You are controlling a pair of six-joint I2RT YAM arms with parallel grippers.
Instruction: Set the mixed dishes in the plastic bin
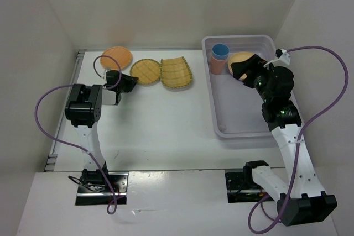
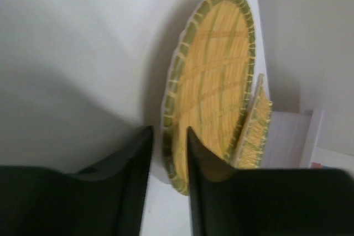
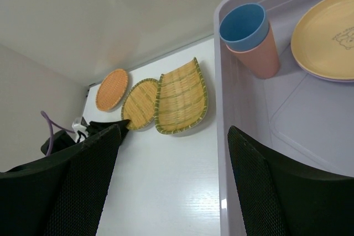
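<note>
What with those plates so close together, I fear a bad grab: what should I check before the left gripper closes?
1. Left gripper open: only partly, already closing.
2. Round yellow woven-look plate rim inside its grasp: ok.
3. Squarish yellow woven-look plate apart from it: not ok, edges touch.
4. Free floor in the translucent plastic bin: ok.
5. Right gripper clear of bin: not ok, open above it.

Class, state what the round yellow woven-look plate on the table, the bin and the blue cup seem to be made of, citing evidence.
Round yellow plate: criss-crossed strips and green rim suggest woven bamboo, though it may be moulded plastic imitating it; matte. Bin: pale lavender plastic, smooth, faintly glossy, rounded moulded corners. Blue cup: probably plastic; uniform colour, smooth matte wall.
</note>
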